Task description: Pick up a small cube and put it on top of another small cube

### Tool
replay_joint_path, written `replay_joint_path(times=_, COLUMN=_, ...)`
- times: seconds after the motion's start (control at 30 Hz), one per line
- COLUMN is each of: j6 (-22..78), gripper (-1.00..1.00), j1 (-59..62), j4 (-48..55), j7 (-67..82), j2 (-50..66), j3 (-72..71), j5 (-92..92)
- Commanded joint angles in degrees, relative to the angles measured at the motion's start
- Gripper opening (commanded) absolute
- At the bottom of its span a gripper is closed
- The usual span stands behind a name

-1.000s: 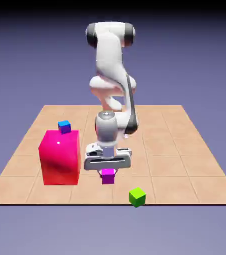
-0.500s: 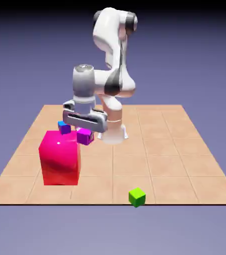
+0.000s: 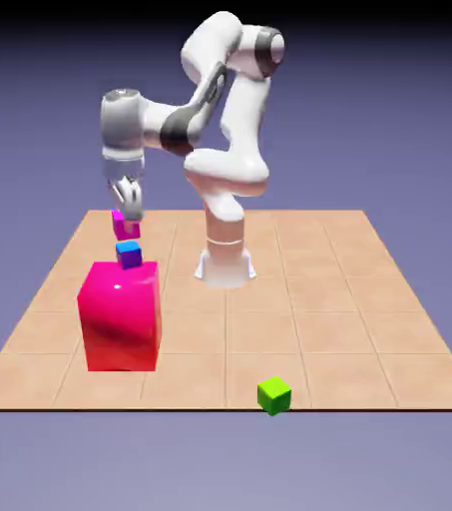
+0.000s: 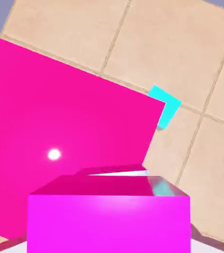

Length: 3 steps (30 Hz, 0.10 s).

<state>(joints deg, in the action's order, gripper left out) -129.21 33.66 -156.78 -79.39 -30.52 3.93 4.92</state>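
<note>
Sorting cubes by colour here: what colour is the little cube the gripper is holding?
Magenta. The held cube shows best, large, in the hand view.

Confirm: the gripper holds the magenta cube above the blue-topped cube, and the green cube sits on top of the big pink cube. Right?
Not quite. In the exterior view the green cube lies on the table near its front edge, not on the big pink cube. The gripper does hold the magenta cube above the blue-topped cube.
</note>
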Motion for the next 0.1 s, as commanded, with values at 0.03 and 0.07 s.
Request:
replay_joint_path(times=0.03, j6=2.49, gripper=1.00, j1=-0.06, j4=1.41, j7=0.04, j2=-1.08, j3=-0.11, j5=-0.12)
replay_joint_path(times=0.07, j6=4.98, gripper=1.00, j1=-0.12, j4=2.82, j7=0.09, j2=-2.16, j3=-0.22, j5=-0.24)
